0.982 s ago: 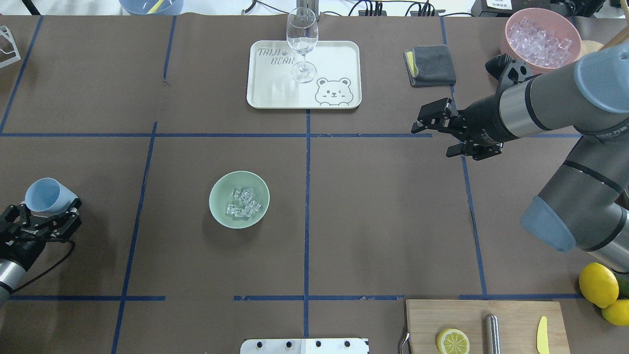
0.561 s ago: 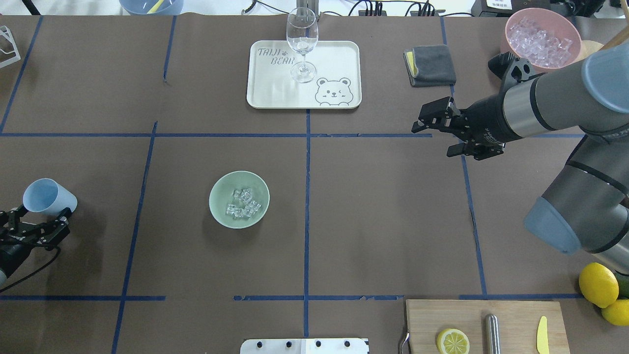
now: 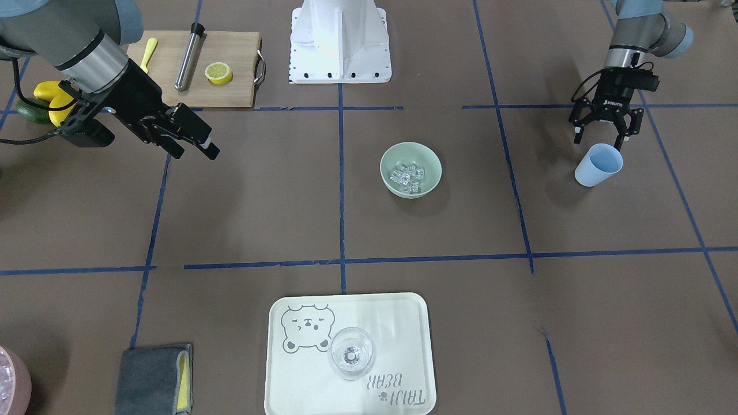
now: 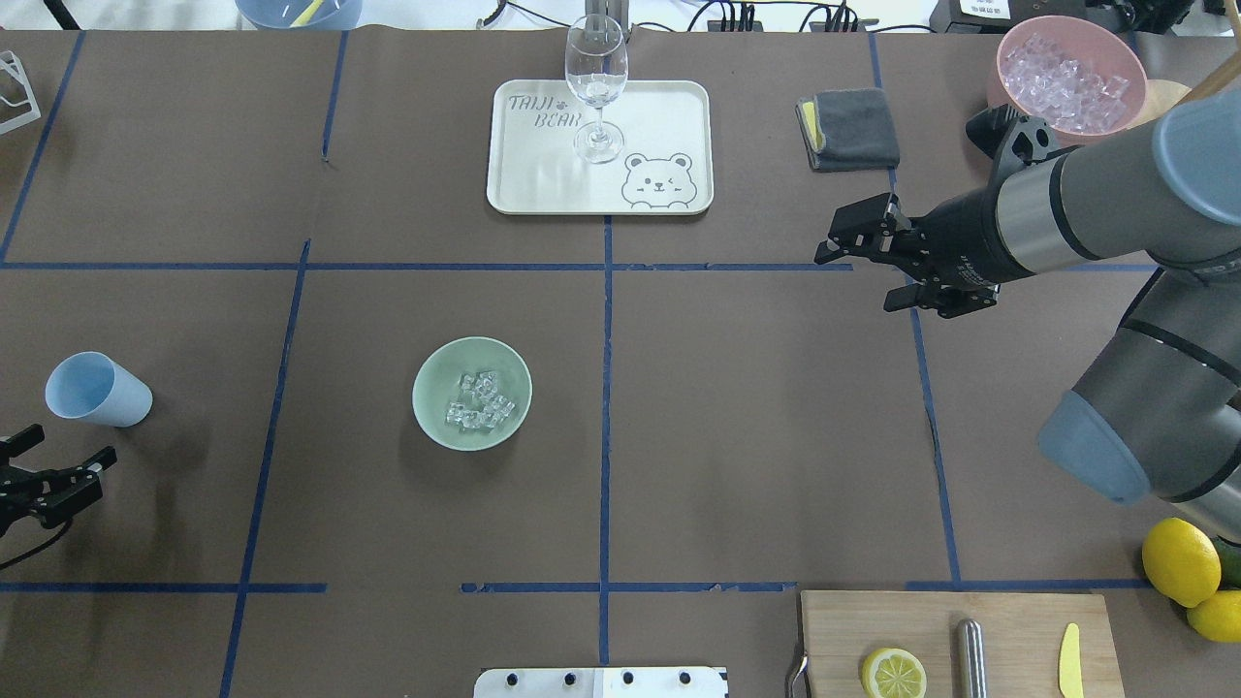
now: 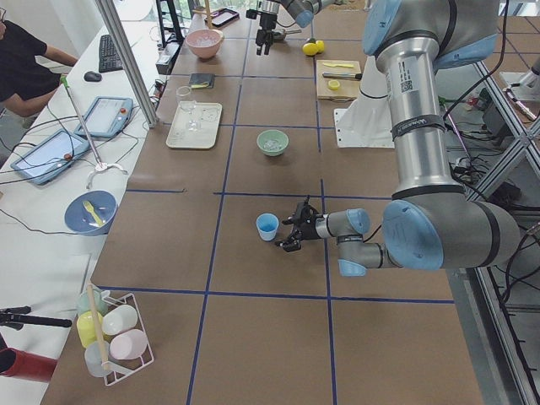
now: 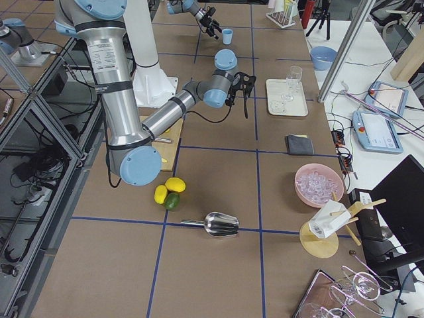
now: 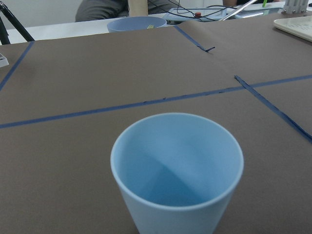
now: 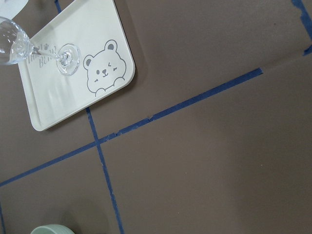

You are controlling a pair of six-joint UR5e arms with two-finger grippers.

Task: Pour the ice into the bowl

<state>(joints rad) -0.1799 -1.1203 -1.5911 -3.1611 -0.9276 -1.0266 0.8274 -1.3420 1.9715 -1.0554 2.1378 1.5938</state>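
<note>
Ice in the bowl; the pouring looks finished.
My left claw (image 4: 64,451) hangs spread and empty, with the blue cup (image 4: 97,390) just ahead of its tips, upright, mouth up, nothing inside. Well off to its right sits the bowl (image 4: 427,412), round with no long axis, mouth up, the ice (image 4: 480,399) heaped loosely at its bottom. My right claw (image 4: 858,279) is spread and empty too, well apart from the bowl. I judge nothing is left but to withdraw.
</note>
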